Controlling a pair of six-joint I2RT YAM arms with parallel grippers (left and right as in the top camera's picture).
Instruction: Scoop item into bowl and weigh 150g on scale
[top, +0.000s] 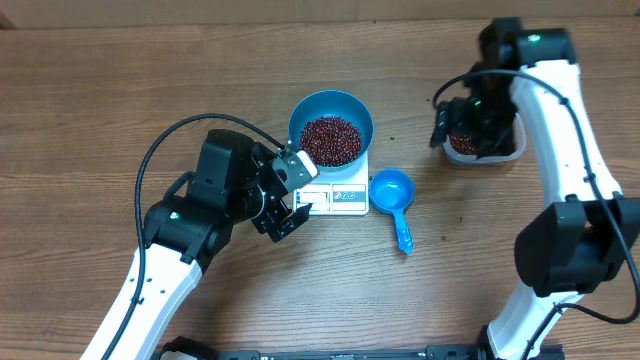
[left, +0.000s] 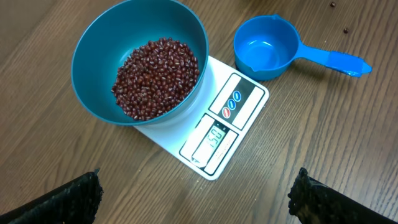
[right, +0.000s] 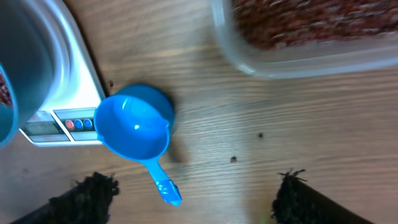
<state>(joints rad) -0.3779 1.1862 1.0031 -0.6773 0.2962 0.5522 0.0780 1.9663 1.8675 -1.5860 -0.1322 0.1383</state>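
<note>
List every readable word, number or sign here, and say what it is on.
"150": on the scale's grey display, digits seen at a slant.
Signs on the three round buttons: too small to read.
No other text shows on the bowl, scoop or tub.

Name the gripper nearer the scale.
Left. The left gripper hovers open right beside the scale's display edge; the right gripper is farther away, over the clear tub.
</note>
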